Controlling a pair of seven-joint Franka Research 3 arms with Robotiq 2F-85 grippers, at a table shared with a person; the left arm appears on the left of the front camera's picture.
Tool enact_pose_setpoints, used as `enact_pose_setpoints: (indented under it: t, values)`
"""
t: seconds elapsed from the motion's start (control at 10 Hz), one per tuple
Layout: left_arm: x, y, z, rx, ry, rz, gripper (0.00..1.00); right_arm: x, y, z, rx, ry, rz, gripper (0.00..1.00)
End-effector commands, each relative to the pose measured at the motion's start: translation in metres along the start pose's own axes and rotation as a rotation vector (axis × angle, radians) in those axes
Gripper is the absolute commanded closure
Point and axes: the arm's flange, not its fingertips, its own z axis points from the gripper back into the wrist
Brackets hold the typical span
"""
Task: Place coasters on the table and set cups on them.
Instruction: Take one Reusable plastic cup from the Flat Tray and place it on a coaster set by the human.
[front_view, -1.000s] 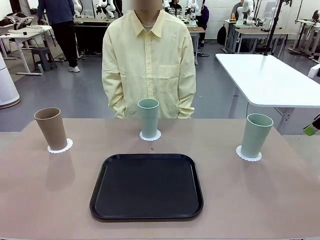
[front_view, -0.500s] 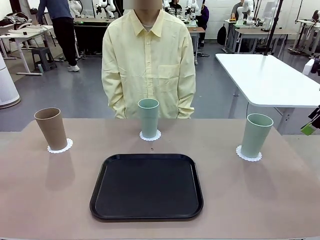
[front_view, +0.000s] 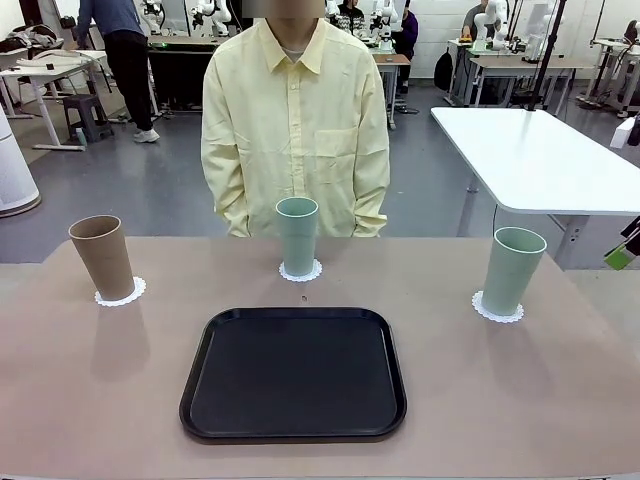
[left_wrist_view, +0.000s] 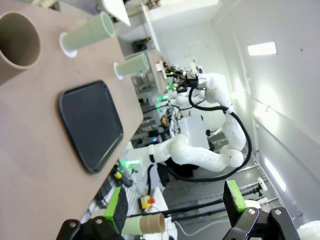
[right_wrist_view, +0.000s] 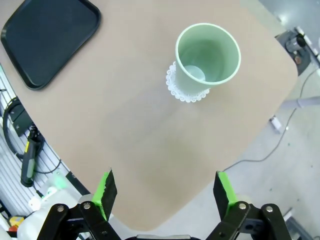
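Three cups stand upright on the table, each on a white lacy coaster. The brown cup is at the left on its coaster. A pale green cup stands mid-back on a coaster, another green cup at the right on a coaster. My right gripper hangs open and empty, above and off that right cup, near the table's corner. My left gripper is open and empty off the table's left end, with the brown cup nearest.
A black tray lies empty at the table's front middle. A person in a pale yellow shirt stands at the far edge, hands behind the back. A white-topped table stands beyond the right corner.
The tip of my right gripper at the front view's right edge has shifted slightly upward. The cups, coasters and tray have not moved.
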Motion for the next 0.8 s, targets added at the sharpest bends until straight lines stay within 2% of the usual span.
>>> enact_pose_setpoints:
  t: [0.0,0.4,0.5,0.6,0.7]
  values:
    - [-0.001,-0.002,0.0,-0.003,-0.005,-0.006,0.0,0.003,-0.001,-0.003,-0.026,0.025,-0.017,0.0]
    - [-0.001,-0.002,0.0,-0.003,-0.005,-0.006,0.0,0.003,-0.001,-0.003,-0.026,0.025,-0.017,0.0]
    - [-0.001,-0.002,0.0,-0.003,-0.005,-0.006,0.0,0.001,0.001,0.0,0.001,0.0,0.001,0.0]
    - [-0.001,-0.002,0.0,-0.003,-0.005,-0.006,0.0,-0.007,-0.008,0.011,0.026,-0.087,-0.141,0.0]
    - [-0.001,-0.002,0.0,-0.003,-0.005,-0.006,0.0,-0.016,-0.01,0.016,0.267,-0.178,-0.276,0.0]
